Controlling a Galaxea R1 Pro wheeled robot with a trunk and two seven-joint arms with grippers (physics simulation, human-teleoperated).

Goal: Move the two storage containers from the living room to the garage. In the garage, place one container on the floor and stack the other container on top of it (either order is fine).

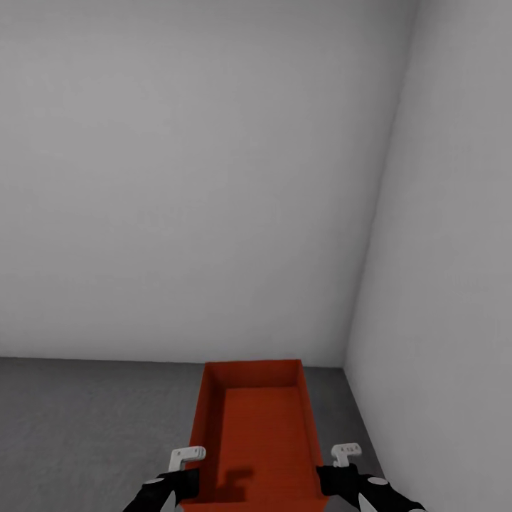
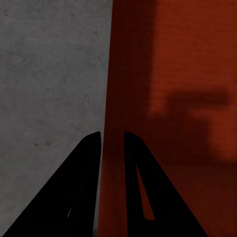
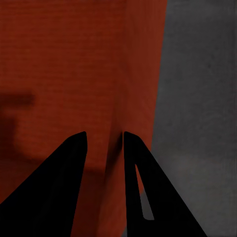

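Note:
One orange-red storage container (image 1: 259,427) lies lengthwise in front of me over the dark grey concrete floor (image 1: 85,427) of the garage, its far end near the wall. My left gripper (image 1: 186,462) is shut on its left side wall, one finger inside and one outside (image 2: 112,133). At the opposite side wall my right gripper (image 1: 346,459) is open, both fingers on the inner side of the rim. The bin's ribbed inside (image 2: 187,74) is bare, with arm shadows across it. I cannot tell whether it rests on the floor or hangs just above it.
A plain pale grey wall (image 1: 199,178) stands straight ahead and a second one (image 1: 455,284) closes the right side, forming a corner just beyond the bin. Open concrete stretches to the left of the bin.

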